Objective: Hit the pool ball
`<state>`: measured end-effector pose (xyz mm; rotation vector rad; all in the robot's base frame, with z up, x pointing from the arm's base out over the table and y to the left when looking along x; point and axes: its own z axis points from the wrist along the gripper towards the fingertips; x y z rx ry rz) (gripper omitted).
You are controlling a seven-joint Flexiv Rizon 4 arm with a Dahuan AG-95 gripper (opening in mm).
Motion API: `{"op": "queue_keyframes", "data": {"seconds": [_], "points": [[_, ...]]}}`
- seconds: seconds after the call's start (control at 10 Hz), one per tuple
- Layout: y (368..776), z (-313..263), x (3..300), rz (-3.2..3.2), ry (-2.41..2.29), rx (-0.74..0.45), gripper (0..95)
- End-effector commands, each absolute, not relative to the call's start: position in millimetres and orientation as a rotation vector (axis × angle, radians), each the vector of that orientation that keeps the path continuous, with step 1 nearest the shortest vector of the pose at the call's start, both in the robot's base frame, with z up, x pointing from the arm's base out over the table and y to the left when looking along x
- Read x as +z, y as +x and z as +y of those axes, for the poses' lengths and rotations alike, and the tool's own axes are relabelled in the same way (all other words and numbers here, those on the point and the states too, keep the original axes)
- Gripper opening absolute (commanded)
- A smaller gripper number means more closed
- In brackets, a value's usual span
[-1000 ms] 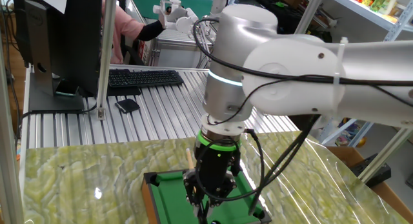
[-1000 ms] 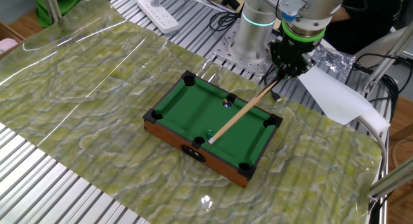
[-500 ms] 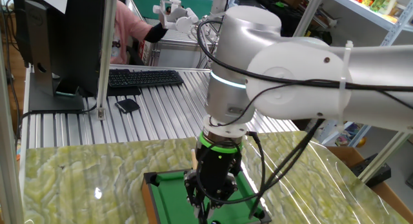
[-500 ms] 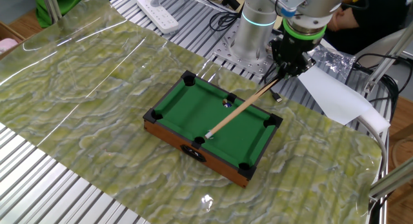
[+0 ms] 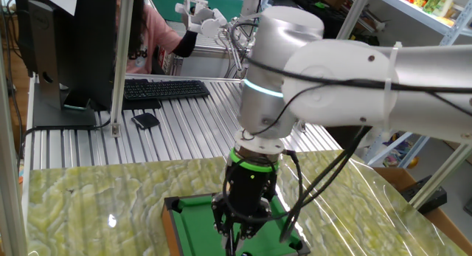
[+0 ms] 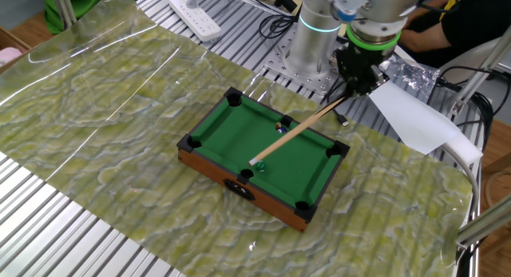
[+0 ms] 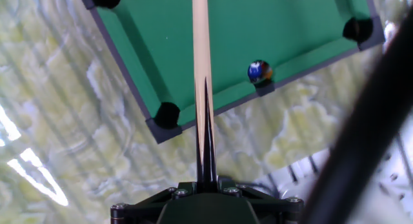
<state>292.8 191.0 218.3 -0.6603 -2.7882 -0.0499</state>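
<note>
hand view looks down the wooden cue stick [image 7: 201, 62], which runs from the hand [image 7: 205, 182] out over the mini pool table [image 7: 168, 37]; the hand is closed on the butt end of the cue, its dark fingers pinched tight against the shaft. the pool ball [image 7: 259, 71], dark with blue and yellow patches, sits on the green felt right beside the middle pocket of the near long rail, off to the right of the cue and not touching it. the other fixed view shows the cue slanting down from the hand [image 6: 357, 79] across the felt, its pale tip near the front long rail, with the ball [image 6: 280, 127] close beside the shaft. the pool table [image 6: 231, 133] rests on the green marbled desk [image 6: 104, 117]. one fixed view shows the hand [image 5: 234, 225] pointing steeply downward over the table.
</note>
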Motion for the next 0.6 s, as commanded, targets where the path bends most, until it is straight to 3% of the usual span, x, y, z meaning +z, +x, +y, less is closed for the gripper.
{"op": "queue_keyframes", "data": {"seconds": [0.1, 0.6], "points": [[288.5, 198.1, 222.6, -2.726, -0.742, -0.052, 0.0], [265.4, 228.2, 236.5, -2.695, -0.829, -0.038, 0.0]]}}
